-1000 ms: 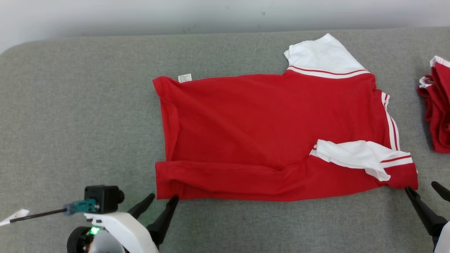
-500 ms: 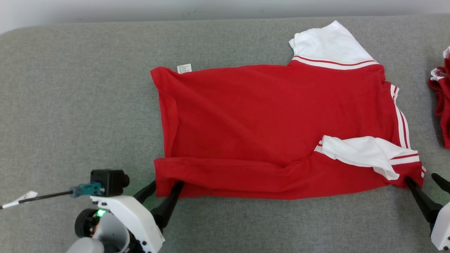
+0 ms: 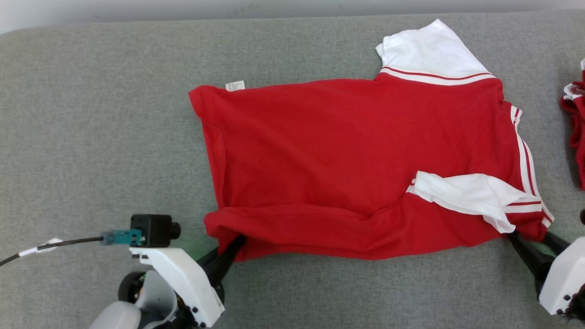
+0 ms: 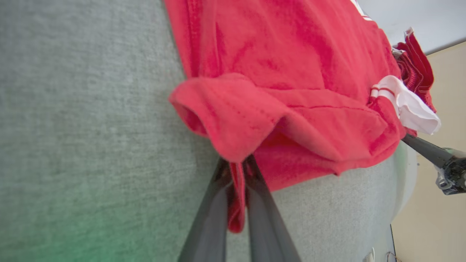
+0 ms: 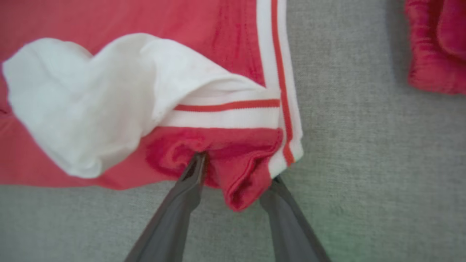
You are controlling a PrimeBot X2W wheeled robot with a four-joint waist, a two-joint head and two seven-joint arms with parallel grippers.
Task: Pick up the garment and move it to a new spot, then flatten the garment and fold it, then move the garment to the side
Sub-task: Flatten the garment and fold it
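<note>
A red garment (image 3: 347,151) with white sleeves is seen spread across a grey padded surface (image 3: 114,137), its body lying across the middle and its near edge folded over on itself. One white sleeve (image 3: 429,50) is laid out at the far right; the other (image 3: 461,194) is crumpled over the near right corner. The near left corner is pinched between the closed fingers of the left gripper (image 4: 236,163), and the cloth is bunched up around them. At the near right corner, the right gripper (image 5: 238,166) is held with its jaws apart, a loose fold of red hem hanging between the two fingers without being squeezed. A second red garment (image 3: 577,132) is heaped at the far right edge, apart from the first.
</note>
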